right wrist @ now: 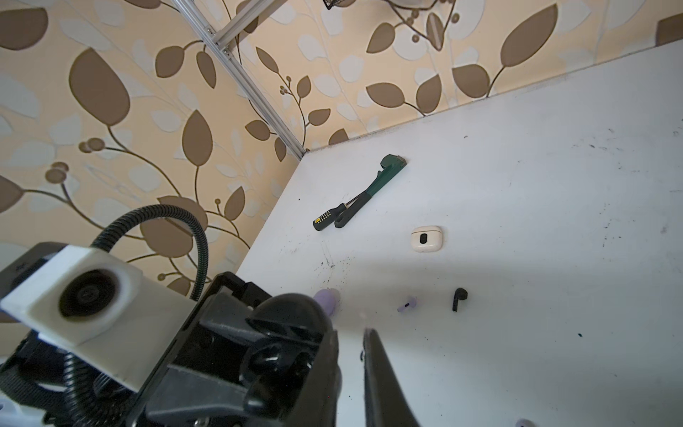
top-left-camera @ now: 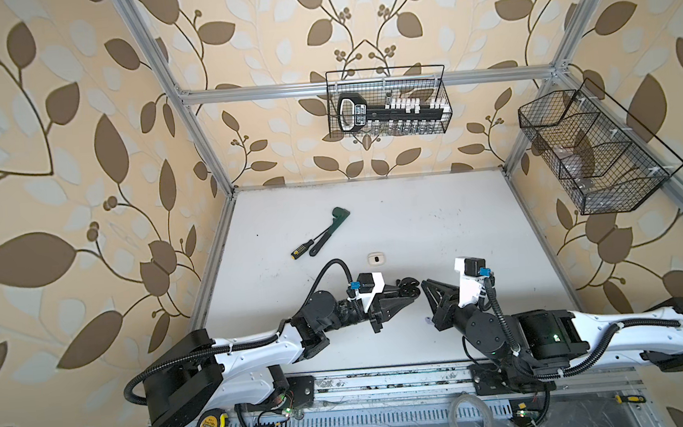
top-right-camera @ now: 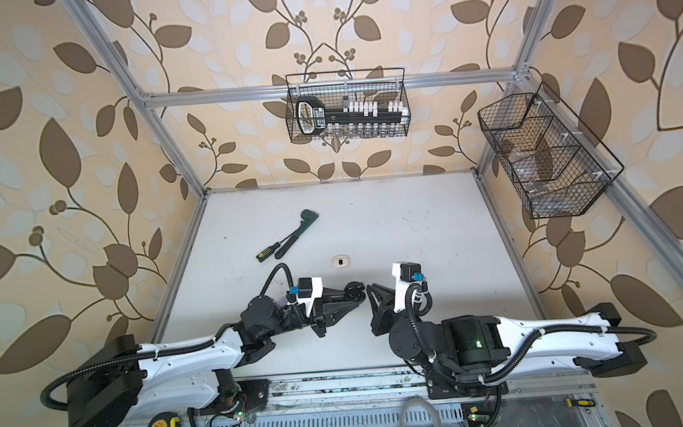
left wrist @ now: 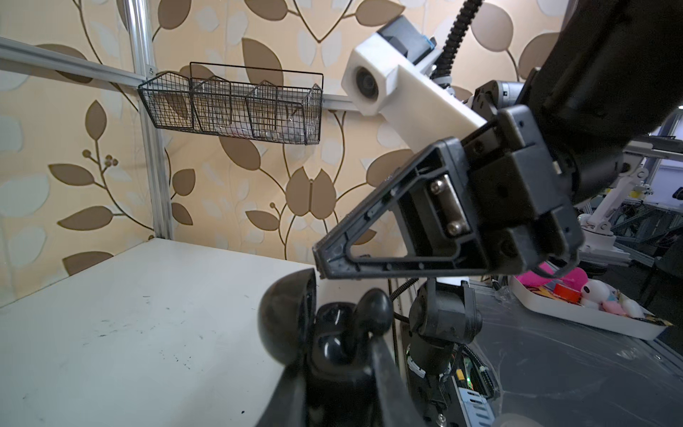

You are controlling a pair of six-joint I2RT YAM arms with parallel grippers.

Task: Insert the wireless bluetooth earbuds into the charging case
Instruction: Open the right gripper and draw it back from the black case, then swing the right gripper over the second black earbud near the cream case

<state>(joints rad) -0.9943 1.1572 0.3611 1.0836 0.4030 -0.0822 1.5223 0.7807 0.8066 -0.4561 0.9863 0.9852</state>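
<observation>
**Black case held up, loose buds on the counter**

In both top views the left gripper [top-left-camera: 410, 290] and right gripper [top-right-camera: 370, 290] meet tip to tip above the counter [top-left-camera: 478, 220]. A white case [top-left-camera: 375, 258] lies just behind them.

Left wrist view: the left jaws clamp an open black charging case [left wrist: 332, 332]. The right jaws' tips sit at its lid and look narrow; I cannot tell whether they pinch anything.

Right wrist view: a black earbud [right wrist: 459, 297] and a lavender earbud [right wrist: 406, 304] lie loose on the counter, apart. They are likely light, hard and slick, so pinch across the stem.

black case [left wrist: 284, 318], lavender earbud [right wrist: 406, 304], brown-leaf beige wallpaper [top-left-camera: 77, 160]
</observation>
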